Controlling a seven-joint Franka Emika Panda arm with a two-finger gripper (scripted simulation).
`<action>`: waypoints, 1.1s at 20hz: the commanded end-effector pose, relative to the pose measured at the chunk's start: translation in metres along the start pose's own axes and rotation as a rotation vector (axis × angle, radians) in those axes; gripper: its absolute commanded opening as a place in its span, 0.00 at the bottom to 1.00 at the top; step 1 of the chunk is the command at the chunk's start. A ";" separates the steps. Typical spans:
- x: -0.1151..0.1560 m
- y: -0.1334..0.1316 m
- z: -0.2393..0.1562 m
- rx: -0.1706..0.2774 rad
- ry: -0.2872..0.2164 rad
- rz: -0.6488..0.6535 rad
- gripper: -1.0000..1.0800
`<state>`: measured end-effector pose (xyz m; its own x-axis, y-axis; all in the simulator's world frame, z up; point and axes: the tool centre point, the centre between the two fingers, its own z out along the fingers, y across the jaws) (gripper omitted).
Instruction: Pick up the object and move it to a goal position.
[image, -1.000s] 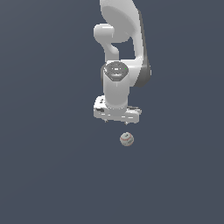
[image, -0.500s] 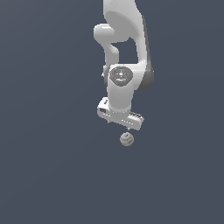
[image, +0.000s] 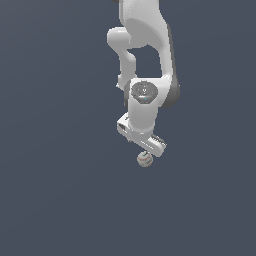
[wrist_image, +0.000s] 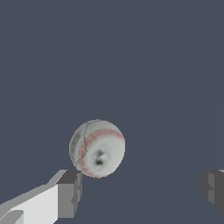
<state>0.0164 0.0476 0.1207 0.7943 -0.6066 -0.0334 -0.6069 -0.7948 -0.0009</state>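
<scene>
I hold the tool (wrist_image: 140, 192) spread above the ball (wrist_image: 97, 148), approach step; next, centre, descend, then pinch.

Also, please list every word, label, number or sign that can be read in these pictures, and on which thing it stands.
There are none to read.
Ball: only red stitching and two dark spots, no letters.
Arm joint cap: a faint round marking, too small and blurred to read.
Hand: plain white, no label in view.
</scene>
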 end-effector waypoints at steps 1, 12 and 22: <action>0.000 -0.004 0.003 0.000 0.003 0.063 0.96; -0.001 -0.024 0.014 0.003 0.019 0.329 0.96; -0.002 -0.036 0.021 0.007 0.030 0.489 0.96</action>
<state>0.0352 0.0766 0.1002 0.4346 -0.9006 -0.0042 -0.9006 -0.4346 0.0019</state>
